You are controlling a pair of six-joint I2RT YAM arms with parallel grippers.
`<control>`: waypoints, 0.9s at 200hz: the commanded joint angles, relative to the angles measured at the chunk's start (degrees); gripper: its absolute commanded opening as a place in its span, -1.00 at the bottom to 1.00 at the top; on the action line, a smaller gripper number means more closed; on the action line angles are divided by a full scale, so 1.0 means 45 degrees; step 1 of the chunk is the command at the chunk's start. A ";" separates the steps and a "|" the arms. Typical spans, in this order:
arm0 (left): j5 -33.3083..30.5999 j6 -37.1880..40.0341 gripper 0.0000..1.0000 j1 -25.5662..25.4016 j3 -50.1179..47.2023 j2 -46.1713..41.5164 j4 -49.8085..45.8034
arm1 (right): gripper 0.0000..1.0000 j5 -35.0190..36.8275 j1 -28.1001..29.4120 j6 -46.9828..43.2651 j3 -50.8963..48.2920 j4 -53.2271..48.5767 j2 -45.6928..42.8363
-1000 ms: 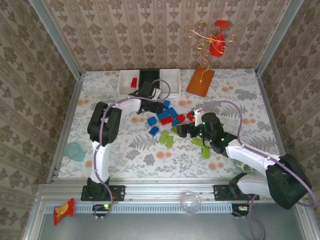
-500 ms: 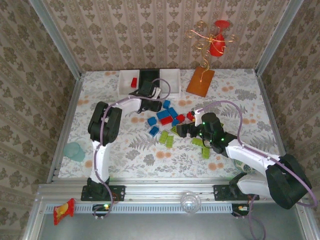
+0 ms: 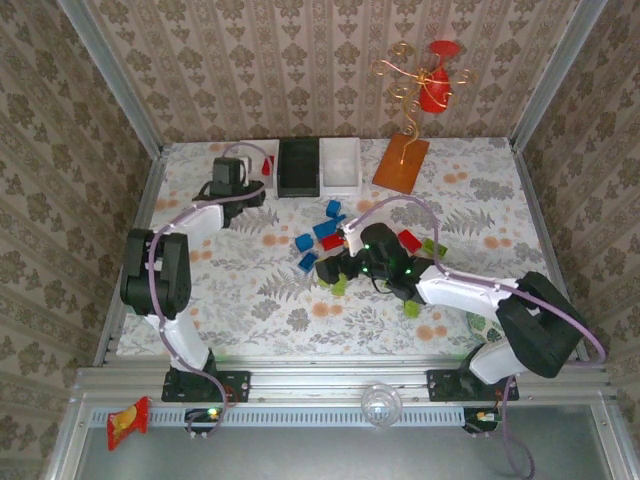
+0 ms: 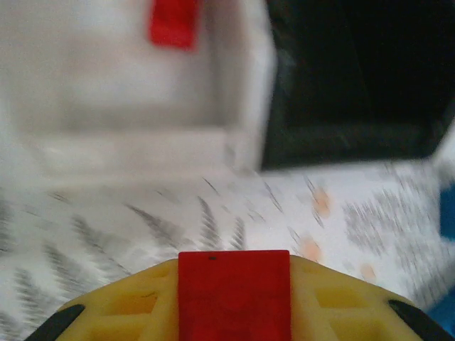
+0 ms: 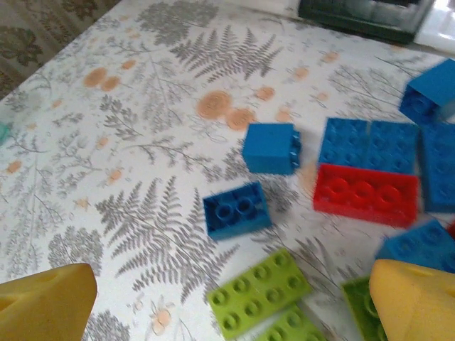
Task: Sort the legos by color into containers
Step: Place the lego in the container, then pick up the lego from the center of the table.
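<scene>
The left claw (image 4: 233,312) was clamped narrow on a red brick (image 4: 233,295), which sat square between the yellow fingers (image 4: 128,316). Just ahead stood a white bin (image 4: 135,145) with another red brick (image 4: 173,21) inside, and right beside it a black bin (image 4: 348,145). The wrist picture was blurred, so I could not say for sure whether the held brick had reached the bin's near wall; it looked just short of it. To do this step well, the brick should go clear over that wall to the middle of the white bin, well away from the black one, and be let go low so it does not bounce out.

The right claw (image 3: 335,268) hung wide open and empty above the loose pile on the table (image 3: 250,300). A green brick (image 5: 258,291) lay between its pads (image 5: 43,305), with blue bricks (image 5: 269,148) and a loose red brick (image 5: 365,193) just beyond.
</scene>
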 commanded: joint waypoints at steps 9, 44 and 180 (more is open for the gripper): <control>-0.0879 -0.0130 -0.37 0.0224 0.2324 0.1549 -0.0112 | 1.00 -0.0049 0.0287 0.0091 0.0603 0.0772 0.0434; -0.1223 0.0182 -0.30 0.0485 0.5671 0.3993 -0.1277 | 1.00 0.0235 0.0383 0.0310 0.0451 0.0633 0.0191; 0.3942 0.1902 0.56 -0.0839 -0.1822 -0.2134 0.1087 | 1.00 -0.0626 -0.1037 -0.0919 -0.1461 -0.0354 -0.2169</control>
